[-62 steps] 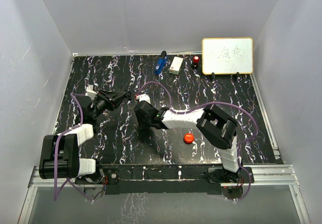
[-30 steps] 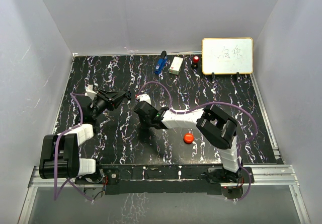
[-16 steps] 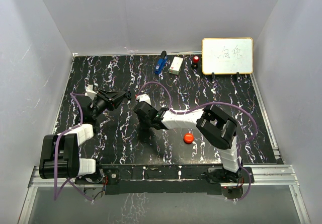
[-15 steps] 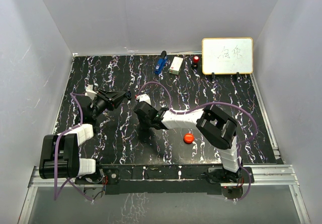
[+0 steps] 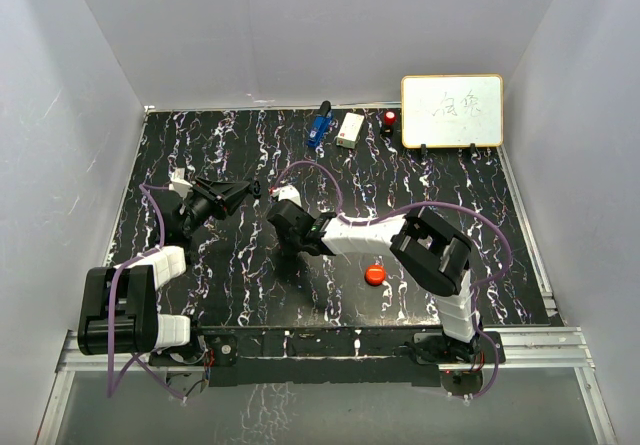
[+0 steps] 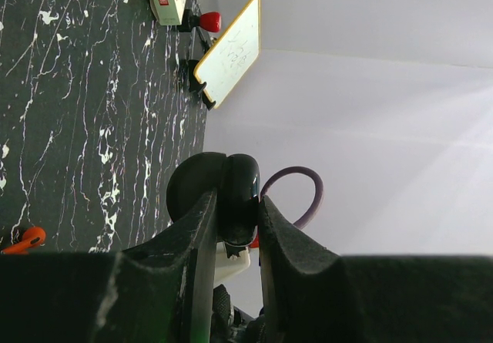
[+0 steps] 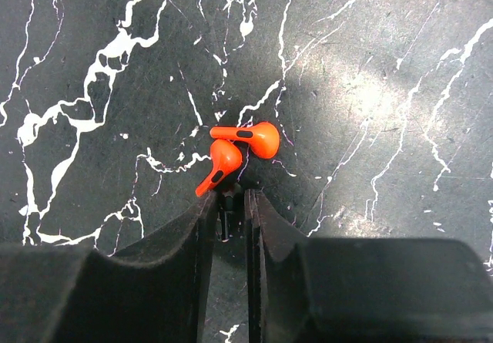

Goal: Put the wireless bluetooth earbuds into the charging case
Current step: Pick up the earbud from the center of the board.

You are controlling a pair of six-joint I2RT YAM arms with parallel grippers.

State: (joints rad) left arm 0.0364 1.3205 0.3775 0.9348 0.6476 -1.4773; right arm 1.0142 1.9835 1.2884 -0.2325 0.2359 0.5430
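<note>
The two wireless bluetooth earbuds [image 7: 235,146], orange-red with small black marks, lie touching each other on the black marbled table. My right gripper [image 7: 229,196] points down at them. Its jaws stand almost together, their tips just short of the nearer earbud's stem and closed on nothing. In the top view the right gripper [image 5: 286,227] hangs mid-table and covers the earbuds. My left gripper [image 6: 236,198] is shut on the black rounded charging case [image 6: 240,177] and holds it off the table. The left gripper [image 5: 240,189] is just left of the right one.
A red round puck [image 5: 375,275] lies in front of the right arm. Along the back edge stand a whiteboard [image 5: 452,111], a white box [image 5: 350,130], a blue object [image 5: 319,127] and a small red-topped object [image 5: 389,119]. White walls enclose the table.
The right gripper has hardly moved. The left arm holds the case where it was.
</note>
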